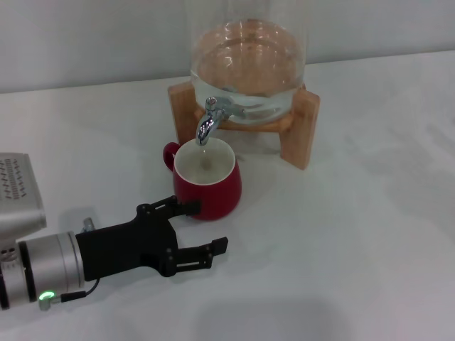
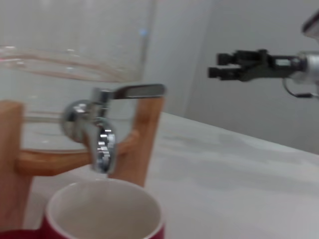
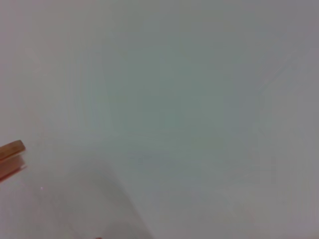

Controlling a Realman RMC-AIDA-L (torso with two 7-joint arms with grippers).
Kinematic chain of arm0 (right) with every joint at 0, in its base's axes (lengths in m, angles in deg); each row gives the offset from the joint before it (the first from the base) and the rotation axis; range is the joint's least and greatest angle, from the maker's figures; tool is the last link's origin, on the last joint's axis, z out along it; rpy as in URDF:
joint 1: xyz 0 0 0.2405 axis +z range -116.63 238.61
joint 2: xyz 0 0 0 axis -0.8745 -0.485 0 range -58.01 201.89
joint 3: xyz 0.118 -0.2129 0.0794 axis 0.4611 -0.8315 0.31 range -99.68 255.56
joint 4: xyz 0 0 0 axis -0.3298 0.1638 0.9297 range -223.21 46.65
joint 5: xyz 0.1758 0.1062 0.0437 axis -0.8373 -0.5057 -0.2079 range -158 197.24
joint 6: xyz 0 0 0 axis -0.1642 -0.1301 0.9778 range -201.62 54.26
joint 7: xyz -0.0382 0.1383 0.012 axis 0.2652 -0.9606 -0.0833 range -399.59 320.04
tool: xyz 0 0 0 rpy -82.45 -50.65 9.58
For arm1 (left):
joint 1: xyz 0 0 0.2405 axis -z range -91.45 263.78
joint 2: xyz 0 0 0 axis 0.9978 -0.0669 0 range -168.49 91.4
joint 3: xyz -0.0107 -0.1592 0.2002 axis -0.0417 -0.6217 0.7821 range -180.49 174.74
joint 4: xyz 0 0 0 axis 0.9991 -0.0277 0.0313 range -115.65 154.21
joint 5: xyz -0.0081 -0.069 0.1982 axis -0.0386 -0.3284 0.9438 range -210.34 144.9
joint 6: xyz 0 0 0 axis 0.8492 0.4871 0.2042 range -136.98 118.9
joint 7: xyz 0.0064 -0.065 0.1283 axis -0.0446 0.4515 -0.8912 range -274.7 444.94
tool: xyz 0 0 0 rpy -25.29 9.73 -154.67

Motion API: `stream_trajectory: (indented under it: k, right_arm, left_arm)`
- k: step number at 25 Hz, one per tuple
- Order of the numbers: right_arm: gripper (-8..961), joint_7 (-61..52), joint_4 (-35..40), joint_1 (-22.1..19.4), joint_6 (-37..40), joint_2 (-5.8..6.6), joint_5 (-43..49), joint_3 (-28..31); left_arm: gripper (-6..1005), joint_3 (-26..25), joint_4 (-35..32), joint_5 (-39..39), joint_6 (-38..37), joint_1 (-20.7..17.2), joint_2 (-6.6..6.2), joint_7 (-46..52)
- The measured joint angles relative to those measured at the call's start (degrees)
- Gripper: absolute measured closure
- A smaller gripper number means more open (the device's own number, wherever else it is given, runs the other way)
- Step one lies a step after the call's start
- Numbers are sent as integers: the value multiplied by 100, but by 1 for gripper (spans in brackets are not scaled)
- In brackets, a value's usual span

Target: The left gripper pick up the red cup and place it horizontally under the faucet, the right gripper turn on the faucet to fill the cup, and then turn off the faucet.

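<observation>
Left end effector (image 1: 206, 227) open, empty, beside the cup (image 1: 207, 181) under the faucet (image 1: 210, 121); we risk bumping it.

One red cup (image 1: 207, 185), one faucet (image 1: 208, 121) (chrome), one glass dispenser (image 1: 247, 53), two pincers.

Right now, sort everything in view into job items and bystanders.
Job: dark-red ceramic cup under the chrome faucet of the glass dispenser; open black left gripper; right gripper.

Bystanders: wooden stand.
</observation>
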Motion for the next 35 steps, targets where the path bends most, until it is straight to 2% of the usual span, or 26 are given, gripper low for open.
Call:
stream_trajectory:
  k: [4, 8, 16, 19, 28, 32, 35]
  right_arm:
    - [188, 0, 0, -11, -20, 8, -7, 10]
    - [188, 0, 0, -15, -25, 10, -11, 11]
    - [187, 0, -37, -44, -20, 14, -14, 38]
    - [187, 3, -54, -70, -39, 20, -14, 84]
    - [187, 96, -7, -63, -299, -27, -14, 76]
    - [188, 169, 4, -14, -500, -40, 8, 22]
    - [189, 252, 40, 23, -821, -97, 42, -42]
  left_arm:
    - [115, 16, -336, 2, 85, -231, -12, -19]
    - [115, 5, -976, -76, 112, -599, 9, 61]
    - [115, -50, -2416, -987, 694, -1551, -2, 269]
    - [115, -298, -2720, -1220, 808, -1876, -6, 364]
    - [116, -1844, -2362, -1469, 1540, -2278, -7, 1114]
    - [117, -2169, -2248, -1473, 1570, -2370, -5, 1148]
    - [118, -2456, -2076, -1587, 1579, -2441, -2, 1108]
